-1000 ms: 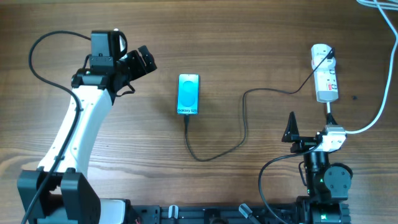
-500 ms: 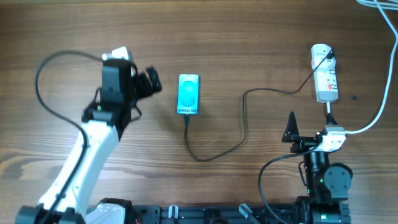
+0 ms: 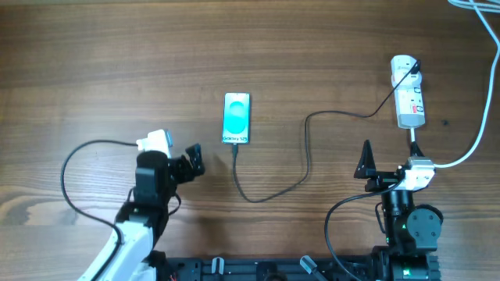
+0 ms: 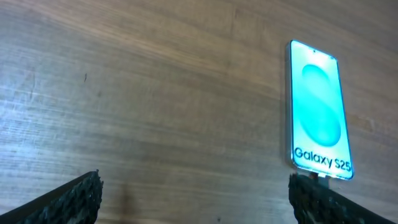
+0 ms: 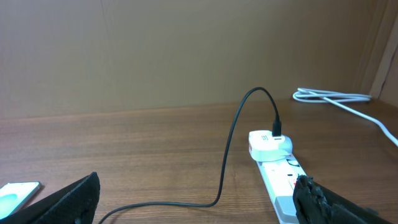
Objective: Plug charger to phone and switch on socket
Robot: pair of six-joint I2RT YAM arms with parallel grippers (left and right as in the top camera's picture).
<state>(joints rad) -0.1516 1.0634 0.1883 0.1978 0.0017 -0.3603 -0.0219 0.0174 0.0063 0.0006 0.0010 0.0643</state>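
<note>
The phone (image 3: 237,119) lies flat mid-table, its teal screen lit; it also shows in the left wrist view (image 4: 317,112) and at the edge of the right wrist view (image 5: 15,193). The charger (image 3: 307,148), a thin black cable, runs from the phone's bottom edge in a loop to the socket (image 3: 408,94) at the far right; its tip touches the phone's bottom edge. In the right wrist view the cable (image 5: 227,174) rises into a white adapter on the socket (image 5: 280,171). My left gripper (image 3: 191,160) (image 4: 196,205) is open and empty, front-left of the phone. My right gripper (image 3: 389,156) (image 5: 196,205) is open and empty, in front of the socket.
A thick white cable (image 3: 469,148) runs from the socket's near end up the table's right side to the far right corner; it also shows in the right wrist view (image 5: 336,99). The left arm's own black cable (image 3: 78,164) loops at the front left.
My left arm has drawn back from the far left of the phone toward the table's front edge, its gripper now front-left of the phone. The right arm, phone and cable have not moved.
</note>
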